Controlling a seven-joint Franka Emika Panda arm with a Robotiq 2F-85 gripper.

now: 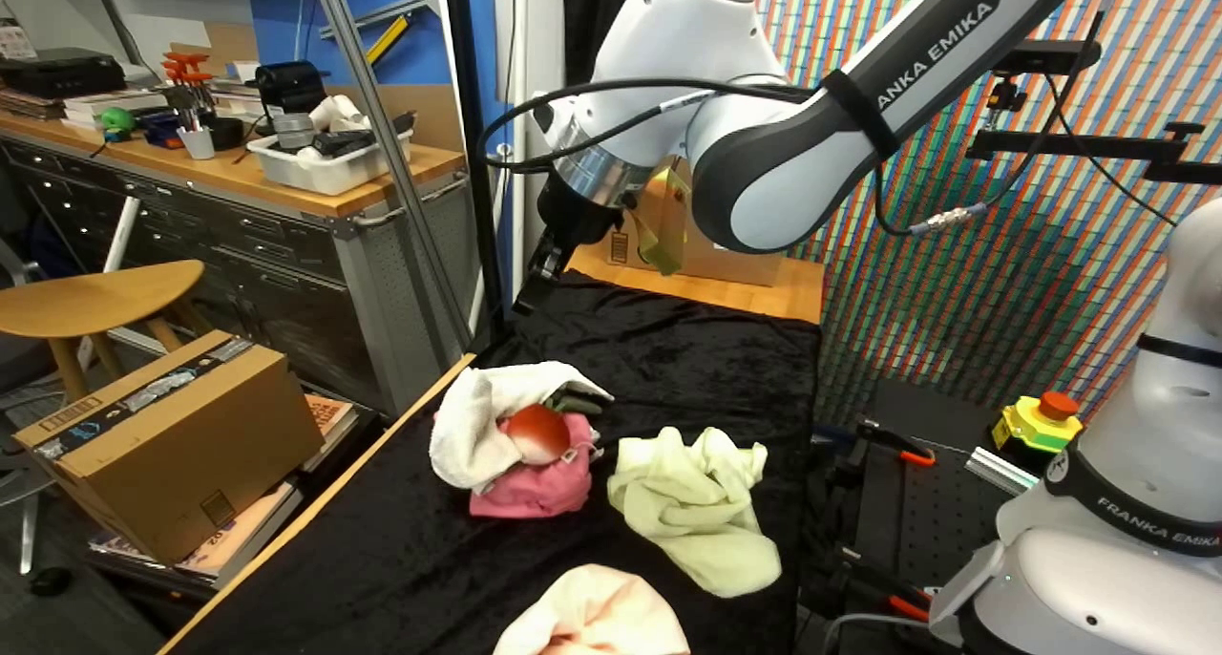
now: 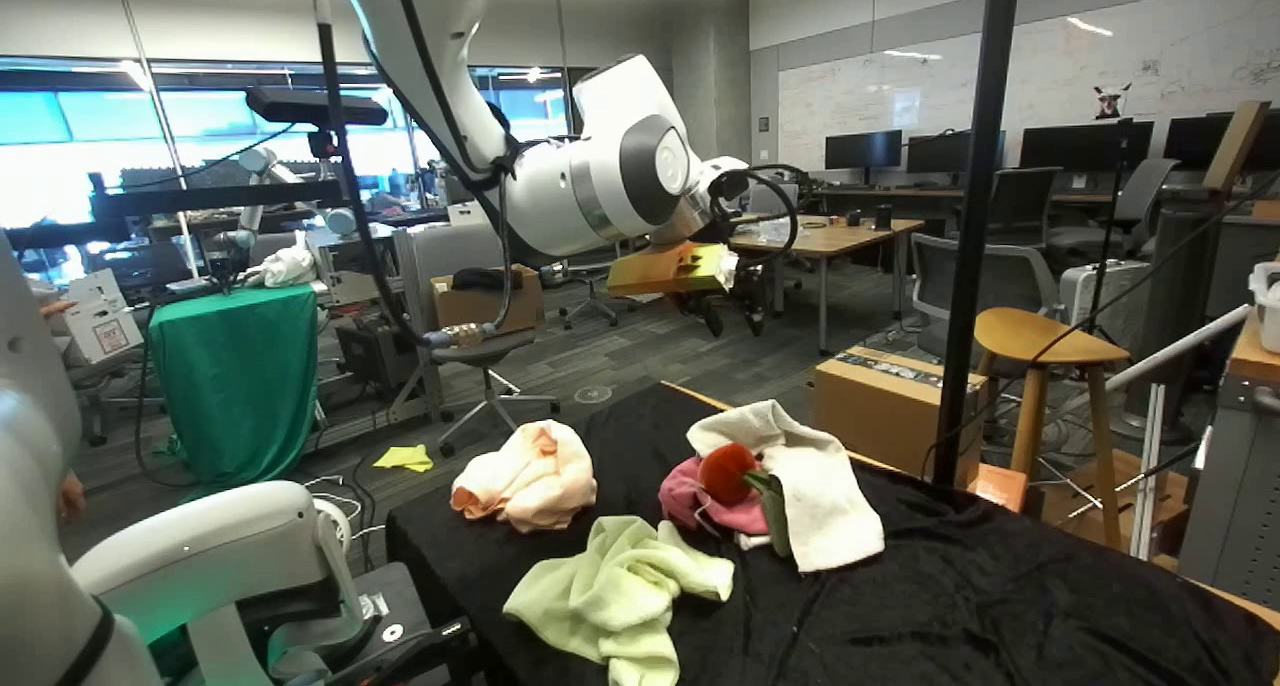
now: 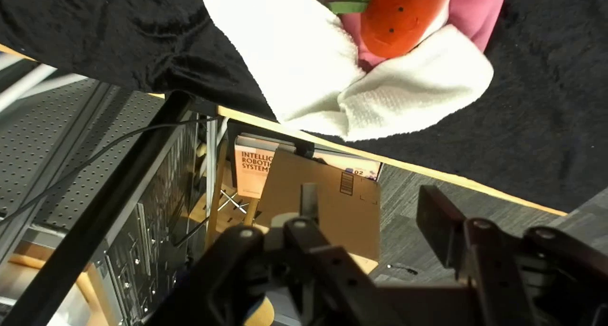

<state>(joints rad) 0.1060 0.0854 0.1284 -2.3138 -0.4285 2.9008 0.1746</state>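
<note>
- Your claw (image 3: 370,207) hangs in the air, higher than the counter (image 1: 382,559) with its black velvety drape (image 1: 706,359); you cannot tell whether its tips are over the drape or past the edge.
- Its dark fingers (image 3: 437,226) are spread well apart, and in the wrist view you look through the gap at a taped brown cardboard box (image 3: 351,221) and grey floor (image 3: 401,221).
- Nearest to the claw, on the counter, you have a crumpled white terry towel (image 1: 468,435), apart from the fingers.
- Against that towel sits a shiny orange-red rounded object (image 3: 401,22); the wrist view shows you two dark dots on it, with the towel curving around part of its side.
- Beneath and beside it you see a bunched pink cloth (image 1: 539,493).
- A long dark green piece (image 2: 772,511) lies next to the orange-red object; whether the two are joined you cannot tell.
- Just beside this heap lies a rumpled pale green cloth (image 1: 697,502).
- Near that is a bundled peach-coloured cloth (image 2: 530,476).
- Beyond the counter and lower down, your box rests on books (image 3: 254,169), near a wooden stool (image 1: 105,297).
</note>
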